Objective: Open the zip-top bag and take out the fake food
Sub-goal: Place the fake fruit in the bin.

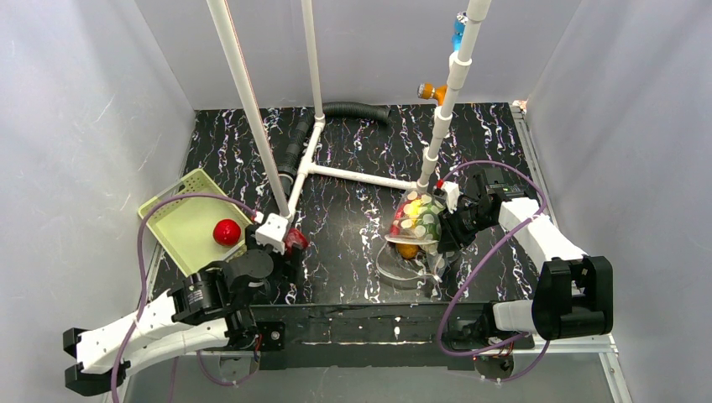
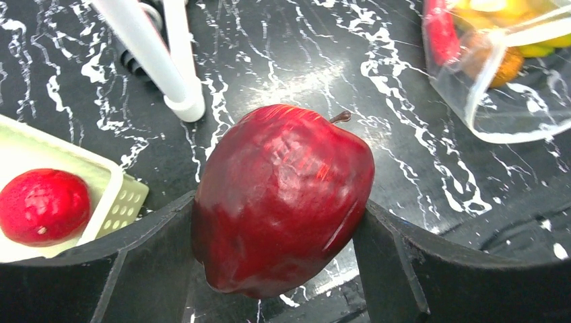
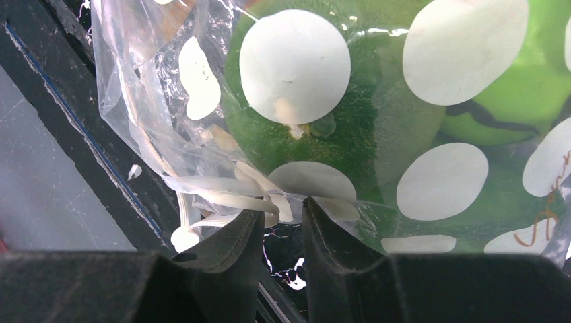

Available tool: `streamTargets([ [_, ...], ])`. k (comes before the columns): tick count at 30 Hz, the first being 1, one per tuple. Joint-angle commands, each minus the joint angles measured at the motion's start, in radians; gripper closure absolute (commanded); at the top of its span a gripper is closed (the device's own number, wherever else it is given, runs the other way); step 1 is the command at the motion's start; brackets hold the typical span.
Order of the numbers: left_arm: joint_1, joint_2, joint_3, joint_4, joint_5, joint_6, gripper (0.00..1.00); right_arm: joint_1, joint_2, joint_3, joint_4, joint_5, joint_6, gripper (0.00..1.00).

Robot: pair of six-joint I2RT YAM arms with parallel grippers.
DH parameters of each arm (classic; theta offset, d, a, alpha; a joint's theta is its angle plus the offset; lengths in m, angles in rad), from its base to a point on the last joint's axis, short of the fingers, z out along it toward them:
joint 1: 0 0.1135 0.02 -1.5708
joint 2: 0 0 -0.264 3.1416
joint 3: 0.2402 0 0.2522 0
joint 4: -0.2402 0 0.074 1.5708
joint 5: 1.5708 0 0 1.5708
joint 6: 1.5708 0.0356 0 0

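My left gripper (image 1: 288, 244) (image 2: 276, 217) is shut on a dark red apple (image 1: 295, 241) (image 2: 283, 195), holding it well above the table beside the basket. The zip-top bag (image 1: 416, 220) (image 3: 296, 64) is clear with pale dots. Its right end is raised and its open mouth (image 1: 410, 267) sags to the table. Inside it I see a green fruit (image 3: 377, 121), a red chili (image 2: 441, 33) and yellow and orange pieces (image 2: 508, 64). My right gripper (image 1: 449, 225) (image 3: 279, 212) pinches bunched plastic at the bag's right end, jaws narrow.
A pale green perforated basket (image 1: 180, 227) (image 2: 114, 202) at the left holds a red round fruit (image 1: 226, 232) (image 2: 44, 205). A white pipe frame (image 1: 336, 172) (image 2: 182, 94) rises from mid-table, and a black hose (image 1: 353, 109) lies at the back.
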Motion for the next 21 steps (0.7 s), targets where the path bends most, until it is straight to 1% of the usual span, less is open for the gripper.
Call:
streamTargets([
  [1, 0.088, 0.016, 0.033, 0.01, -0.003, 0.006, 1.0, -0.007, -0.01, 0.043, -0.021, -0.02, -0.019, 0.65],
  [5, 0.186, 0.015, 0.028, 0.031, 0.028, 0.01, 1.0, -0.007, -0.011, 0.043, -0.02, -0.02, -0.019, 0.66],
  [13, 0.327, 0.011, 0.008, 0.04, 0.02, -0.009, 1.0, -0.006, -0.011, 0.043, -0.021, -0.02, -0.02, 0.65],
  [17, 0.401, 0.031, 0.003, 0.052, 0.027, -0.018, 1.0, -0.007, -0.013, 0.042, -0.021, -0.021, -0.02, 0.66],
  [21, 0.486, 0.071, 0.006, 0.083, 0.063, -0.002, 1.0, -0.007, -0.013, 0.043, -0.022, -0.022, -0.021, 0.65],
])
